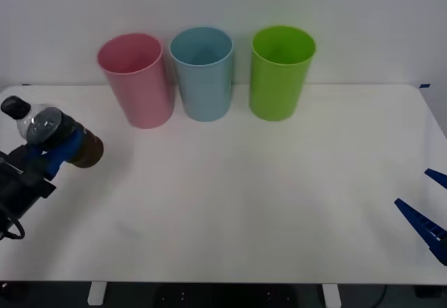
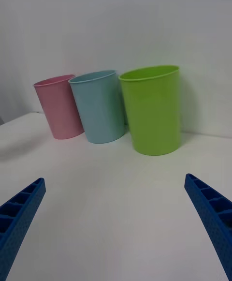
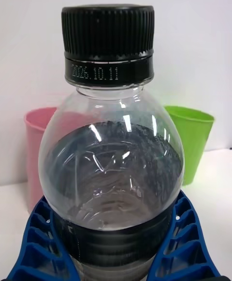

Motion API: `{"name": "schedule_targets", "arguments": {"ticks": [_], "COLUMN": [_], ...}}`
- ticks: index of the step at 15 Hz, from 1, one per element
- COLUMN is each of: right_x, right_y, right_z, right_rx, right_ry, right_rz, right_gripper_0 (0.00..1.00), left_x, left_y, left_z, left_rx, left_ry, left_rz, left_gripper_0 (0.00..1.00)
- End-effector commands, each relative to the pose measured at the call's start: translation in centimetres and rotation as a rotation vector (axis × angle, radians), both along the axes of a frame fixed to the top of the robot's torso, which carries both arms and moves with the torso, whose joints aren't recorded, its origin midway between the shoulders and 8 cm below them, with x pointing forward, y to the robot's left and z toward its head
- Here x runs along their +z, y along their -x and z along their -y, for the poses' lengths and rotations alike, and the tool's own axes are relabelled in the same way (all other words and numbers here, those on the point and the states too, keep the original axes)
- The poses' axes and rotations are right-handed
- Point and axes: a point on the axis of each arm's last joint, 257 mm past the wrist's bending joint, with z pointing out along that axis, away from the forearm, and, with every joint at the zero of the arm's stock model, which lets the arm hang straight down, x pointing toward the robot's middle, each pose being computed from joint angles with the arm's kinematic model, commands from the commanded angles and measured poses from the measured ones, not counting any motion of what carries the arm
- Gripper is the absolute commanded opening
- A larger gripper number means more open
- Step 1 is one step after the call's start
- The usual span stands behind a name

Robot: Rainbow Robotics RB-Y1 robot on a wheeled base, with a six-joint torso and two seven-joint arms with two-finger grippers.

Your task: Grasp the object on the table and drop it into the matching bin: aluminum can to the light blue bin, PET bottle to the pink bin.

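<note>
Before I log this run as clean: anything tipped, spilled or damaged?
Nothing stands out. The pink bin, light blue bin and green bin stand upright; the left gripper holds the capped PET bottle tilted, without spill.

A plain pale wall [image 1: 363, 15] runs behind the white bench [image 1: 244, 203], meeting its far edge. Even, soft light falls on both, with faint shadows. Below the bench's near edge, a dark floor [image 1: 209, 297] and white legs [image 1: 96, 292] show.
</note>
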Motion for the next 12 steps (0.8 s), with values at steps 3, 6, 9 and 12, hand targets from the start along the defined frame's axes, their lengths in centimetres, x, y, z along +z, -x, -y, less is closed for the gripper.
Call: {"name": "schedule_targets", "arguments": {"ticks": [3, 6, 9, 12], "right_x": [0.0, 0.0, 0.0, 0.0], "right_y": [0.0, 0.0, 0.0, 0.0], "right_z": [0.0, 0.0, 0.0, 0.0], "right_rx": [0.0, 0.0, 0.0, 0.0], "right_ry": [0.0, 0.0, 0.0, 0.0], "right_rz": [0.0, 0.0, 0.0, 0.0], "right_gripper_0": [1.0, 1.0, 1.0, 1.0], "left_x": [4.8, 7.1, 9.1, 10.9], "left_y": [-1.9, -3.2, -4.6, -6.1], "left_z": [-0.9, -1.3, -1.2, -0.9], "left_rx": [0.014, 0.043, 0.059, 0.066], "left_ry": [0.043, 0.061, 0.059, 0.052], "left_rz": [0.033, 0.056, 0.088, 0.105], "left_gripper_0": [0.0, 0.0, 0.0, 0.0]}}
